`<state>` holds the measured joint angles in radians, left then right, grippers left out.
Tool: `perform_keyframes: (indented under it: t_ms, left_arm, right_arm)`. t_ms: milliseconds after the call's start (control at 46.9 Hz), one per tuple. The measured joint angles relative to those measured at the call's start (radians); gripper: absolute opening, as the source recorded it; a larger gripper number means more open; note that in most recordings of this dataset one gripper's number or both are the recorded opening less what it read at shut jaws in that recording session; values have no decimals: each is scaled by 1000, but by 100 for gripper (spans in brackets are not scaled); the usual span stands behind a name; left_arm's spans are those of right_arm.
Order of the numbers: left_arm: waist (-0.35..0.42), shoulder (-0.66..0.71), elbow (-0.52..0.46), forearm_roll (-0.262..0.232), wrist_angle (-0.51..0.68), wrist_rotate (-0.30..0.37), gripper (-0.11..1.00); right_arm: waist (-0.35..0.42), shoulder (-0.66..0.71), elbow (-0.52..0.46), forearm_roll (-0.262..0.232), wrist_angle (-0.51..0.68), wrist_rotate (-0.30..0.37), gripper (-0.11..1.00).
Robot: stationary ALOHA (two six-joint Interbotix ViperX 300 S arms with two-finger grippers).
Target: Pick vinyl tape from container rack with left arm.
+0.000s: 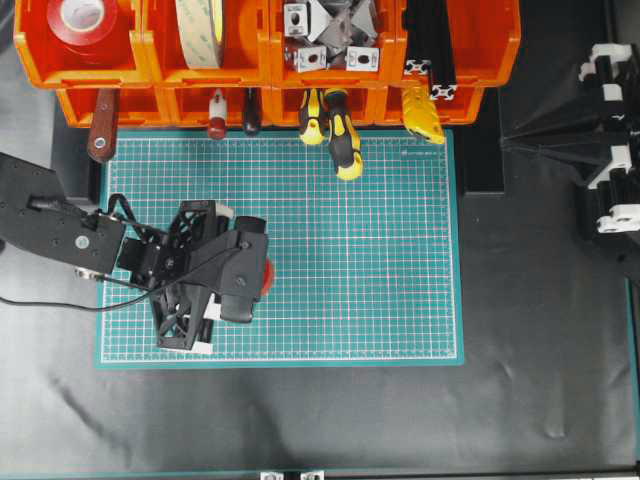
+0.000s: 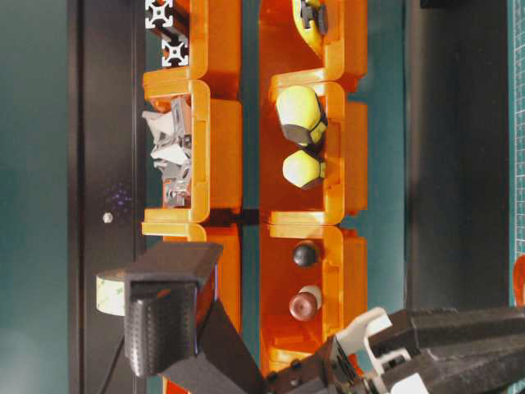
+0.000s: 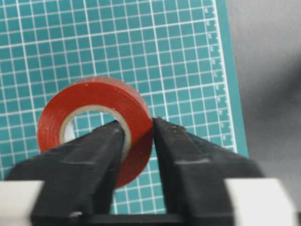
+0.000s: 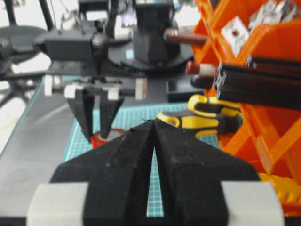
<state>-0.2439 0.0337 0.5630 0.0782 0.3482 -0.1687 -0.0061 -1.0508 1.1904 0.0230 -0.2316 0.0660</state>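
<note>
My left gripper [image 3: 136,121] is shut on the red vinyl tape [image 3: 91,96], with one finger inside its pale core and the other against its outer face. It holds the roll low over the green cutting mat [image 1: 380,260]; I cannot tell whether the roll touches the mat. From overhead the left gripper [image 1: 262,277] hides all but a sliver of the tape [image 1: 268,277]. The right wrist view shows the tape [image 4: 96,140] under the left fingers. The orange container rack [image 1: 260,70] stands along the back edge. My right gripper [image 4: 154,121] is shut and empty, off at the right.
The rack's bins hold a larger red tape roll [image 1: 85,20], a cream tape roll [image 1: 200,30], metal brackets [image 1: 330,35] and black bars [image 1: 430,40]. Yellow-black handles [image 1: 340,130] and a brown handle [image 1: 102,125] stick out over the mat's back edge.
</note>
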Motion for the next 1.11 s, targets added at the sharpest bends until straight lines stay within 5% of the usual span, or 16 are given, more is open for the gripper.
perform_keyframes:
  t_ms: [192, 618, 1108]
  left_arm:
    - [8, 2, -6, 0, -11, 0, 85]
    - [9, -46, -2, 0, -14, -23, 82]
    - [-15, -431, 132, 0, -14, -37, 82]
  right_arm:
    - [0, 2, -2, 0, 2, 0, 0]
    - [0, 0, -2, 0, 3, 0, 0]
    - [0, 0, -2, 0, 3, 0, 0]
